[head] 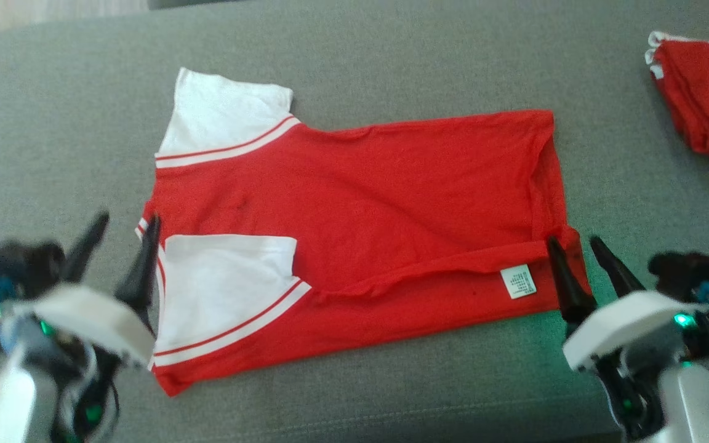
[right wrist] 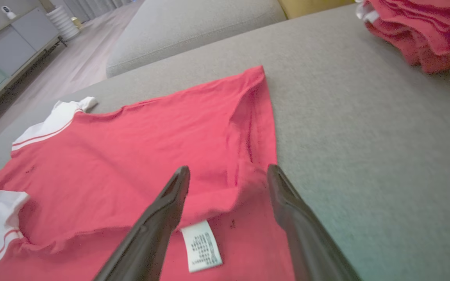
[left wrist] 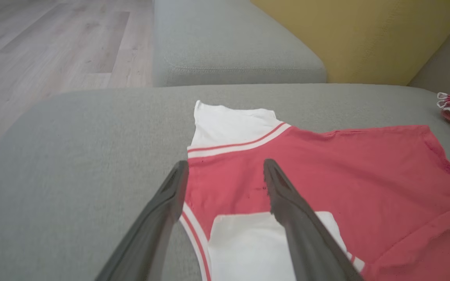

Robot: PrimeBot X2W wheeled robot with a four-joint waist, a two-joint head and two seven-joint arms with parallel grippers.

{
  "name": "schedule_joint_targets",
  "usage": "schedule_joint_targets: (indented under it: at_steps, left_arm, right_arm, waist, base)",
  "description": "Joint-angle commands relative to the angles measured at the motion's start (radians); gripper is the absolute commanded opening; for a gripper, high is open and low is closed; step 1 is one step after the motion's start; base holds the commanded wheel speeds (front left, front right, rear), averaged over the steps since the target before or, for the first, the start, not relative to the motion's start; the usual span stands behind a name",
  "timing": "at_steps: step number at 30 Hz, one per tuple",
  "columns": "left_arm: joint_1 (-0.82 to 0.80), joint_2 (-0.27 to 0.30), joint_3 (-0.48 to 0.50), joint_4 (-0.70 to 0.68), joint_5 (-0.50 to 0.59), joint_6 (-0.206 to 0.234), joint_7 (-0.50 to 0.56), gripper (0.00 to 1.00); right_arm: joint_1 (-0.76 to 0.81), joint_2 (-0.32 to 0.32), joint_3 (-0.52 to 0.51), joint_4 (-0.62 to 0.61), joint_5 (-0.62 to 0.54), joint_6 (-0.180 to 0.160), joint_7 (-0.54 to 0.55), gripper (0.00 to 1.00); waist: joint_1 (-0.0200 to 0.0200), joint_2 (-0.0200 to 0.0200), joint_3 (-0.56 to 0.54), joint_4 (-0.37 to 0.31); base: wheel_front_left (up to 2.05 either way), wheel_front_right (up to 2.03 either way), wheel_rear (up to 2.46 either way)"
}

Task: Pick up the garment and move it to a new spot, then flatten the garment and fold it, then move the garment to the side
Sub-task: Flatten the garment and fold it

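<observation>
Head view puts the garment (head: 354,203), a red tee with white sleeves, flat on the grey sofa cushion (head: 391,55), collar end toward my left and hem toward my right. The left gripper (head: 130,217) stands with its fingers apart at the collar edge, holding nothing. The right gripper (head: 573,240) is likewise spread and empty, straddling the near hem corner.

My worry is that corner: one right finger sits just against the cloth, so a careless pull away could drag the flap open. The near long edge is turned up over the body with the care label (head: 518,282) exposed. That fold runs slanted and loosely rolled rather than creased, so I judge it would slide apart if I pinch only the upper layer for the next fold. The near sleeve (head: 225,289) lies loose on top and may flop out when lifted. A second red pile (head: 705,98) sits well apart at the far right, and a sideways move that way could muddle the two.

The cloth looks thin and limp, with light wrinkles near the hem, and the far sleeve (head: 219,117) sticks out unfolded.
</observation>
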Motion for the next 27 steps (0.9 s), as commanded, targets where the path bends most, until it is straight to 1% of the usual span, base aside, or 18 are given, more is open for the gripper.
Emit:
schedule_joint_targets:
  at_steps: [1,2,4,10,14,20,24,27]
  left_arm:
    - [-0.096,0.043,0.035,-0.023,0.009,-0.014,0.023,1.0]
    - [-0.096,0.043,0.035,-0.023,0.009,-0.014,0.023,1.0]
    - [-0.177,0.072,0.034,0.003,0.007,-0.033,0.065,1.0]
    - [-0.408,0.137,0.012,0.133,-0.022,-0.108,0.18,1.0]
    - [-0.533,0.179,-0.013,0.217,-0.012,-0.135,0.235,1.0]
    - [-0.683,0.205,-0.031,0.317,-0.001,-0.149,0.258,1.0]
    - [-0.755,0.22,-0.024,0.377,-0.001,-0.141,0.296,1.0]
    - [-0.797,0.239,-0.015,0.415,0.007,-0.127,0.316,1.0]
  right_arm:
    - [-0.056,-0.007,0.04,-0.035,-0.006,0.007,-0.016,1.0]
    - [-0.056,-0.007,0.04,-0.035,-0.006,0.007,-0.016,1.0]
    - [-0.093,-0.009,0.065,-0.031,-0.005,0.007,-0.022,1.0]
    - [-0.197,-0.019,0.124,-0.016,0.0,0.007,-0.046,1.0]
    - [-0.258,-0.027,0.152,-0.009,0.005,0.007,-0.068,1.0]
    - [-0.314,-0.031,0.179,-0.001,0.012,0.007,-0.101,1.0]
    - [-0.344,-0.029,0.197,0.008,0.017,0.007,-0.121,1.0]
    - [-0.365,-0.025,0.215,0.015,0.022,0.007,-0.135,1.0]
  waist:
    - [0.0,-0.0001,0.031,-0.013]
    - [0.0,-0.0001,0.031,-0.013]
    - [0.0,-0.0001,0.061,-0.024]
    - [0.0,-0.0001,0.155,-0.057]
    - [0.0,-0.0001,0.22,-0.083]
    - [0.0,-0.0001,0.29,-0.116]
    - [0.0,-0.0001,0.328,-0.138]
    - [0.0,-0.0001,0.35,-0.158]
  base:
    - [0.0,0.0,0.0]
    - [0.0,0.0,0.0]
    - [0.0,0.0,0.0]
    - [0.0,0.0,0.0]
    - [0.0,0.0,0.0]
    - [0.0,0.0,0.0]
    - [0.0,0.0,0.0]
    - [0.0,0.0,0.0]
